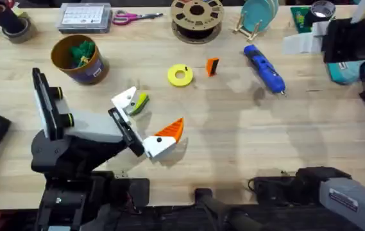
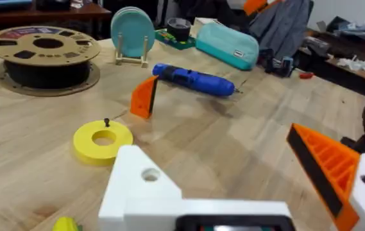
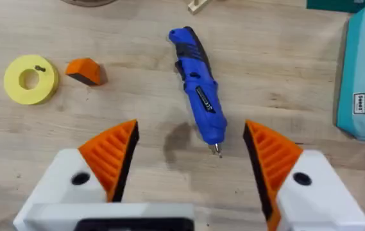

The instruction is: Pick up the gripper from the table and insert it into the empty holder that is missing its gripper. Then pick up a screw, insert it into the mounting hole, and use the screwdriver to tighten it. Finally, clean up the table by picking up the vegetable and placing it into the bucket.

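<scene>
From overhead, your left claw (image 1: pixel 151 112) sits released and empty on the desk (image 1: pixel 233 147), one side a bare white holder (image 1: pixel 126 99), the other carrying its orange finger. The vegetable (image 1: pixel 140 101) lies just beside the holder, touching or nearly so. If you swing that claw carelessly, it can knock the vegetable away. The gripper (image 1: pixel 212 66) stands well ahead of the claw, just past the yellow disc (image 1: pixel 180 75), with the screwdriver (image 1: pixel 263 68) farther off on the same side. The bucket (image 1: pixel 78 59) is on the claw's other flank with a leafy bunch (image 1: pixel 79 51) inside. In the left wrist view, the gripper (image 2: pixel 145 97) stands on edge ahead of the holder (image 2: pixel 140 179), so a glancing touch would likely tip or skid it. What looks like the screw (image 2: pixel 106 121) perches on the yellow disc (image 2: pixel 102 140) between claw and gripper. Brush the disc and the screw may roll off. In the right wrist view, your right claw (image 3: pixel 190 128) hangs spread and empty above the screwdriver (image 3: pixel 198 90), whose tip points back between its fingers. The gripper (image 3: pixel 84 70) is off to one side, beside the disc. Descend here and you pick up the tool before the part. The round barrel could also roll out of a shallow pinch.
</scene>
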